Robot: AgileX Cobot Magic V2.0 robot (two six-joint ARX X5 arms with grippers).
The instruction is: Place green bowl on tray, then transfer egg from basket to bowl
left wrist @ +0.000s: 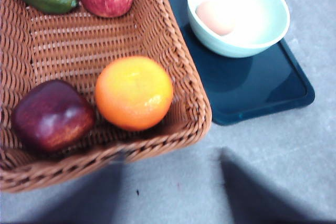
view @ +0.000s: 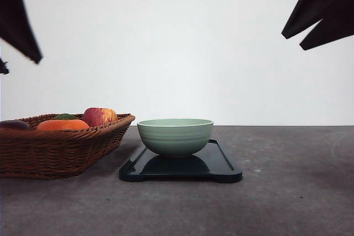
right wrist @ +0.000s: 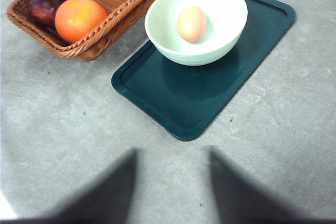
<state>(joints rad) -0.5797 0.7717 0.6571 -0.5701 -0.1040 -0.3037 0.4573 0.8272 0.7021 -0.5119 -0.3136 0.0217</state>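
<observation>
The egg [right wrist: 191, 23] lies in the green bowl [right wrist: 197, 22] on the tray [right wrist: 210, 93], well beyond the right gripper [right wrist: 170, 192], whose blurred fingers seem spread and empty; grey table [right wrist: 63, 124], white wall [view: 193, 53].

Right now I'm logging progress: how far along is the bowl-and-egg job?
Both steps look done: the pale green ceramic bowl sits on the dark rectangular tray, and the egg lies inside it. Both grippers, left and right, are open and empty. Nothing is left.
</observation>
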